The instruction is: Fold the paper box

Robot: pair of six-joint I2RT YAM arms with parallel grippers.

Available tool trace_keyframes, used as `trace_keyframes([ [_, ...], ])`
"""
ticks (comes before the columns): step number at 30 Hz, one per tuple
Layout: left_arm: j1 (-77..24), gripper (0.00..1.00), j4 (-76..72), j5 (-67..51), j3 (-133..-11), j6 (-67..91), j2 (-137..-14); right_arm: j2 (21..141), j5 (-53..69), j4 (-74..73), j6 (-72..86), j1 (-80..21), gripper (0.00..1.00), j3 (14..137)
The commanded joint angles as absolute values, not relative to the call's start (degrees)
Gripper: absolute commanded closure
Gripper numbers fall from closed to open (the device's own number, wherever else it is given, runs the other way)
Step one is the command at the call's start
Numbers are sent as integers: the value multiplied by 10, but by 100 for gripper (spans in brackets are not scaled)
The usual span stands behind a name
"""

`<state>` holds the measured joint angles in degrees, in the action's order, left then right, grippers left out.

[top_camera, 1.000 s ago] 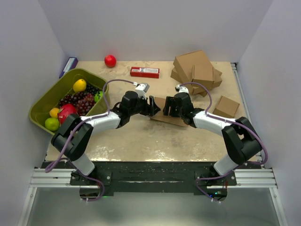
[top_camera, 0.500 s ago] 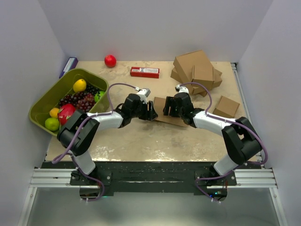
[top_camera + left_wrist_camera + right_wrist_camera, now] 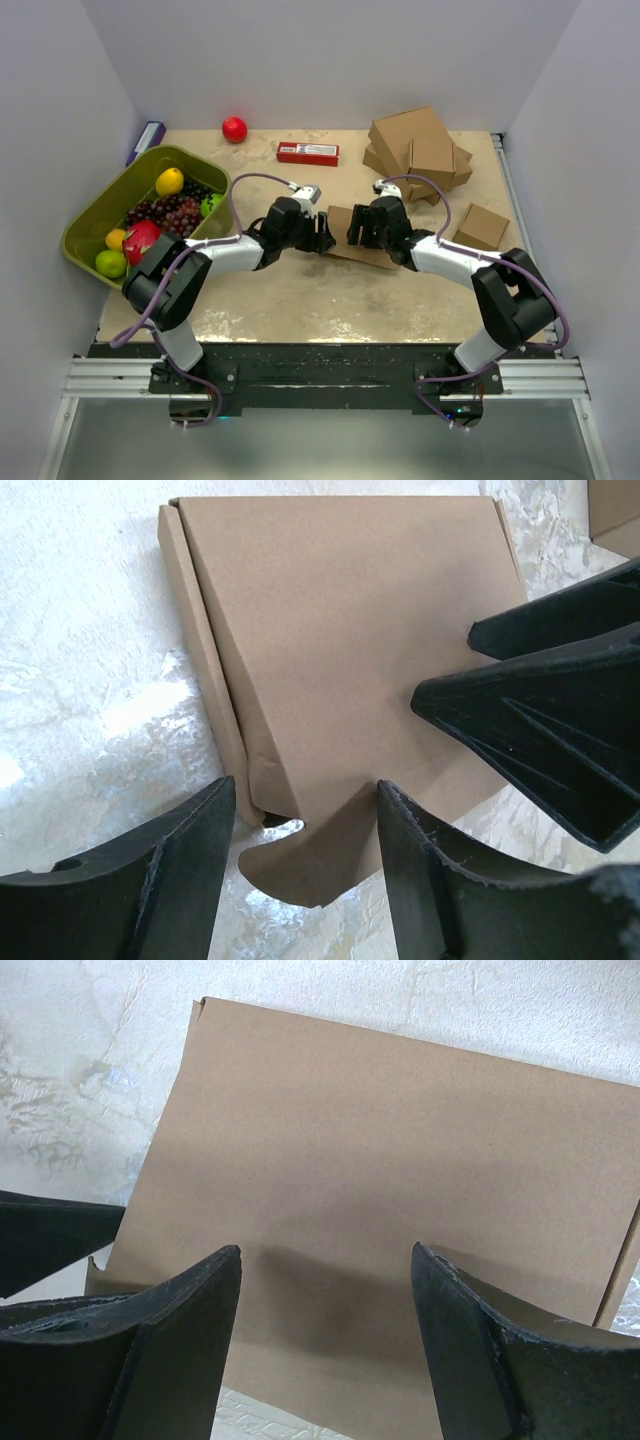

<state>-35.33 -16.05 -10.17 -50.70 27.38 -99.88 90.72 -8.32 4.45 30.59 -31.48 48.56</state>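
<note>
The paper box (image 3: pixel 340 216) lies flat mid-table as a thin brown cardboard mailer with its lid down (image 3: pixel 340 630). A rounded tab (image 3: pixel 300 865) sticks out from its near edge, along with a narrow side flap (image 3: pixel 200 650). My left gripper (image 3: pixel 305 790) is open at the box's left edge and straddles that tab without clamping it. Coming from the right, my right gripper (image 3: pixel 325 1252) is open low over the lid (image 3: pixel 380 1150), and nothing is between its fingers (image 3: pixel 540 710). In the top view both grippers (image 3: pixel 322 235) (image 3: pixel 358 230) face each other across the box.
A green bin (image 3: pixel 100 200) of fruit stands at the left. A red ball (image 3: pixel 234 129) and a red flat packet (image 3: pixel 307 153) lie at the back. At the back right is a pile of cardboard boxes (image 3: pixel 415 145), with a small cube box (image 3: pixel 481 227) on the right.
My left gripper has come down toward the box's edge, and its jaws have narrowed slightly. The right arm and the box have stayed put.
</note>
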Motion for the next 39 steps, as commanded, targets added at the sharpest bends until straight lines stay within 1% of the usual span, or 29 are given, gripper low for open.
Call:
trace_keyframes([
  [1,-359,39,-170,-74,-530,254,-995,910,-77,41,309,-316,28,479],
  [3,-360,44,-175,-78,-532,255,-998,910,-77,40,309,-315,28,479],
  [5,-361,46,-176,-84,-535,257,-1003,910,-77,40,309,-316,28,479],
  [6,-361,51,-178,-87,-535,258,-1007,910,-78,40,309,-315,28,479],
  [9,-363,58,-183,-96,-534,262,-1015,909,-78,39,309,-315,28,479],
  [11,-363,61,-185,-103,-533,265,-1018,908,-79,39,308,-315,28,479],
  [12,-364,65,-187,-106,-534,267,-1021,906,-79,40,308,-315,28,478],
  [15,-366,66,-191,-114,-533,272,-1027,906,-79,39,308,-315,28,478],
  [17,-367,64,-185,-105,-533,266,-1025,906,-79,40,308,-315,28,478],
  [18,-367,58,-182,-98,-534,263,-1019,906,-80,40,308,-315,28,477],
  [20,-369,50,-173,-80,-536,249,-1008,904,-78,39,308,-316,28,477],
  [21,-368,45,-171,-76,-535,244,-995,904,-79,37,308,-315,28,477],
  [24,-370,40,-160,-47,-536,226,-969,897,-78,31,304,-315,28,481],
  [28,-372,37,-138,-17,-545,206,-963,876,-81,13,301,-315,28,488],
  [32,-371,36,-131,-24,-562,204,-996,845,-104,-32,286,-315,22,504],
  [35,-371,36,-135,-35,-576,207,-1016,824,-114,-69,272,-309,21,516],
  [39,-370,37,-141,-31,-584,210,-1026,800,-101,-88,260,-266,20,508],
])
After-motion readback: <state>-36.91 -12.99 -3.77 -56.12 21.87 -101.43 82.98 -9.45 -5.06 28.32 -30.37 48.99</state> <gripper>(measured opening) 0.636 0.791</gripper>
